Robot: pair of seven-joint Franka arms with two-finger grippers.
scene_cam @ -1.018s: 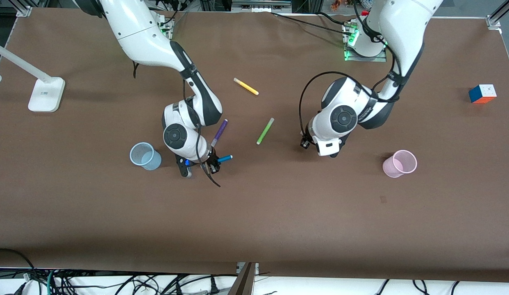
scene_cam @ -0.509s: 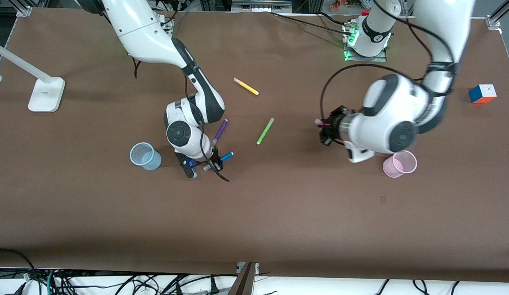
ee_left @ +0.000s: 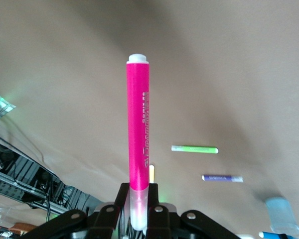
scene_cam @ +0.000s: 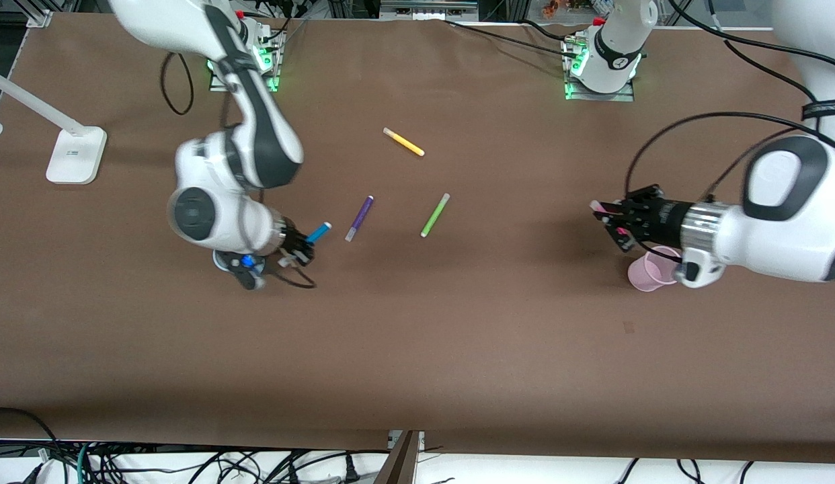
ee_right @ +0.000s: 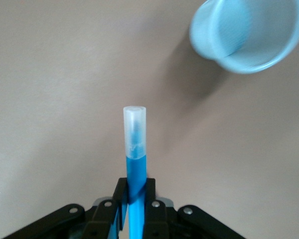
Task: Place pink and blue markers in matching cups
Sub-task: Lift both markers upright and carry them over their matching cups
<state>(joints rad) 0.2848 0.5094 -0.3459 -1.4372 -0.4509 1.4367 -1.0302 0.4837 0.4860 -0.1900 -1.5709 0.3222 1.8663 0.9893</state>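
Observation:
My right gripper [scene_cam: 302, 250] is shut on the blue marker [scene_cam: 318, 232] and holds it in the air beside the pale blue cup [scene_cam: 220, 261], which my right wrist mostly hides. In the right wrist view the blue marker [ee_right: 135, 149] sticks out from the gripper [ee_right: 135, 186], pale cap outward, with the blue cup [ee_right: 246, 35] lying off to one side. My left gripper [scene_cam: 616, 218] is shut on the pink marker [scene_cam: 600, 208] just above and beside the pale pink cup [scene_cam: 643, 274]. In the left wrist view the pink marker [ee_left: 138, 124] is gripped [ee_left: 139, 191] by its pale cap.
A purple marker [scene_cam: 359, 218], a green marker [scene_cam: 435, 214] and a yellow marker [scene_cam: 403, 142] lie on the brown table between the arms. A white lamp base [scene_cam: 76, 154] stands at the right arm's end.
My right gripper has lifted the blue marker and carried it toward the blue cup. My left gripper has swung the pink marker across to the pink cup.

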